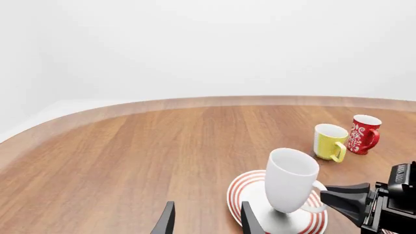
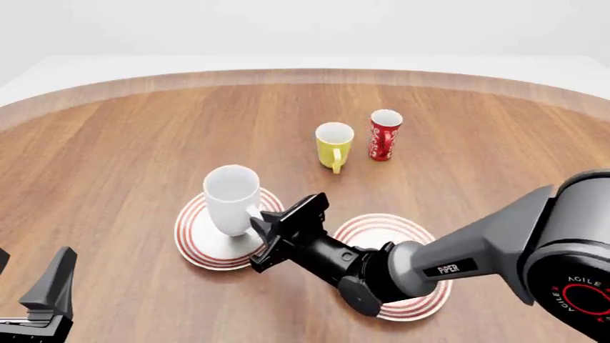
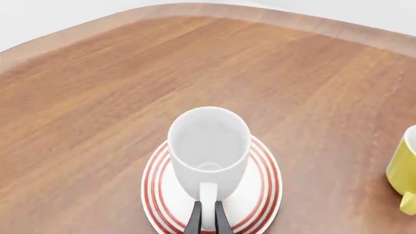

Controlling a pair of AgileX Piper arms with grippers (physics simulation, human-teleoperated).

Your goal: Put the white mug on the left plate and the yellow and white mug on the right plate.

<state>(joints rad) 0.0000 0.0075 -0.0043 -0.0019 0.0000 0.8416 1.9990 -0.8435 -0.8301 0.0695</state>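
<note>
The left gripper [image 2: 43, 304] is sitting low at the near left corner of the front view, well apart from every cup, and in its own wrist view its two dark fingers [image 1: 167, 219] are standing wide with nothing but bare table [image 2: 114, 150] between them. Ahead of it and to its right, the left plate [image 2: 196, 239] is lying flat on the wood, and the white mug [image 2: 231, 199] is being held slightly tilted just over it, a little off the plate's middle, its handle pointing toward the right arm. The right gripper [image 2: 267, 239] is reaching across from the right side and is pinching that handle — in the right wrist view the two slim fingertips [image 3: 195, 219] are lying narrow on either side of the white loop, touching it, with the mug's open mouth directly beyond them. Under the right arm's forearm the right plate [image 2: 381, 229] is lying just beside the left plate, partly hidden by the arm and carrying no cup. Farther out from the right gripper, toward the far side of the table, the yellow and white mug [image 2: 333, 145] is standing upright on the bare wood, its handle facing the near edge — and just to its right a slim red cup [image 2: 385, 134] with white markings is standing upright too, close by but not touching.
</note>
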